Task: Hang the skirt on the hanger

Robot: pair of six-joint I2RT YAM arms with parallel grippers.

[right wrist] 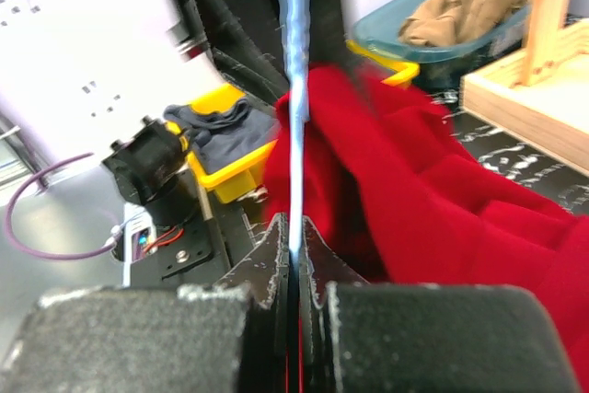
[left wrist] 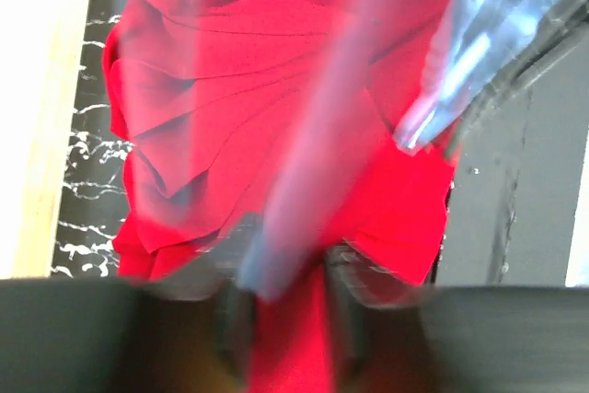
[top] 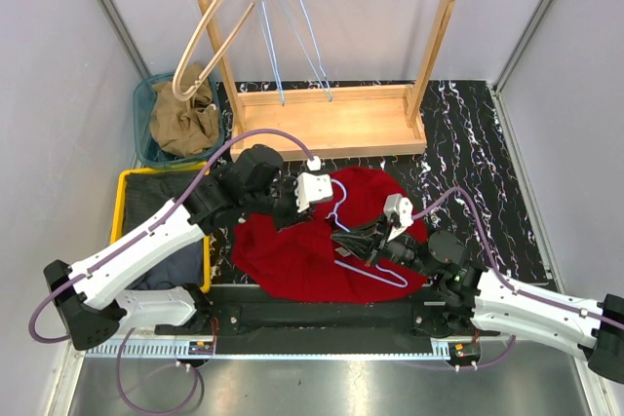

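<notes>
right claw (right wrist: 293,236) pinches the blue wire hanger (top: 375,275) atop the red skirt (top: 292,260). whether the left claw (left wrist: 290,324) grips is unclear; hanging remains.

No text, label, brand or number that I can read in any view. The strip (top: 322,353) along the near table edge shows tick marks only, with no digits I can make out. The small board (right wrist: 140,238) near the arm base is too blurred to read.
</notes>
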